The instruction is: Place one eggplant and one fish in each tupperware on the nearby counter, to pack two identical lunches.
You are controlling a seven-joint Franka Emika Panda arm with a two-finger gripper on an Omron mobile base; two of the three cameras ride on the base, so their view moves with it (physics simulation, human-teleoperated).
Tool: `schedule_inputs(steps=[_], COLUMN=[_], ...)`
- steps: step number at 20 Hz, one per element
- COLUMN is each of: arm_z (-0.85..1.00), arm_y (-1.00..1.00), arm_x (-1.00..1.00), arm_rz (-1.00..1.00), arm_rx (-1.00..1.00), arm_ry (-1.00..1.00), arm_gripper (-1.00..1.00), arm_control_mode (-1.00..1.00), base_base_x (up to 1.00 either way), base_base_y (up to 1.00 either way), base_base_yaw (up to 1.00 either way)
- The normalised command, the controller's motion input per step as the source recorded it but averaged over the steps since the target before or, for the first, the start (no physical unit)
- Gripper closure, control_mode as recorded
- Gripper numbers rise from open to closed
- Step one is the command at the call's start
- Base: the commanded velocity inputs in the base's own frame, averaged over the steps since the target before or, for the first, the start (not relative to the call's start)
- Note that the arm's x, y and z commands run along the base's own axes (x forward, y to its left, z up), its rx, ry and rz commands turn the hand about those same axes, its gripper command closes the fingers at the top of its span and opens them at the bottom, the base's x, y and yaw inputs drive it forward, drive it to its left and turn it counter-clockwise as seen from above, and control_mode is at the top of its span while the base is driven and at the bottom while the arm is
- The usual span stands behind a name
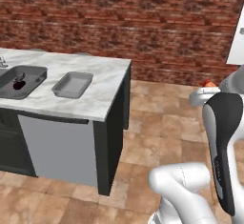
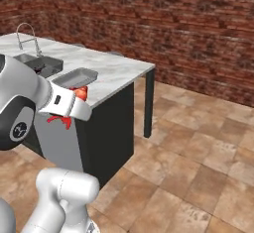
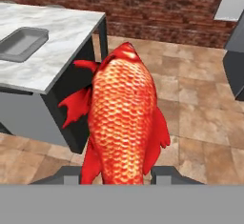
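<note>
**Red fish in transit to tub**

Gripper [image 3: 116, 173] clamped on the red-orange fish [image 3: 123, 123], out over the floor. Shallow light tupperware [image 1: 72, 85] sits farther left on the counter [image 1: 97, 101]. Carry high over the edge, release centred.

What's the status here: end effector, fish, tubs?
End effector shut on red-orange fish, carried over the floor, short of the counter. Smaller tub empty. Larger tub holds dark items. Nothing seen blocking the approach.
</note>
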Motion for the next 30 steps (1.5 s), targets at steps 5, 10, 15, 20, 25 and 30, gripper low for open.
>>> schedule_inputs(steps=[5,10,15,20,25,30], arm_z=[0.00,0.00,0.00,0.00,0.00,0.00], arm_y=[0.00,0.00,0.00,0.00,0.00,0.00], arm_x=[0.00,0.00,0.00,0.00,0.00,0.00], arm_rz=[0.00,0.00,0.00,0.00,0.00,0.00], arm_rx=[0.00,0.00,0.00,0.00,0.00,0.00], arm_ry=[0.00,0.00,0.00,0.00,0.00,0.00], arm_gripper=[1.00,1.00,1.00,1.00,1.00,1.00], arm_control_mode=[1.00,1.00,1.00,1.00,1.00,1.00], base_base_x=[0.27,0.32,0.37,0.26,0.47,0.61], base_base_y=[0.85,1.00,1.00,0.99,0.62,0.31], base_base_yaw=[-0.05,-0.13,-0.26,-0.39,-0.44,-0.36])
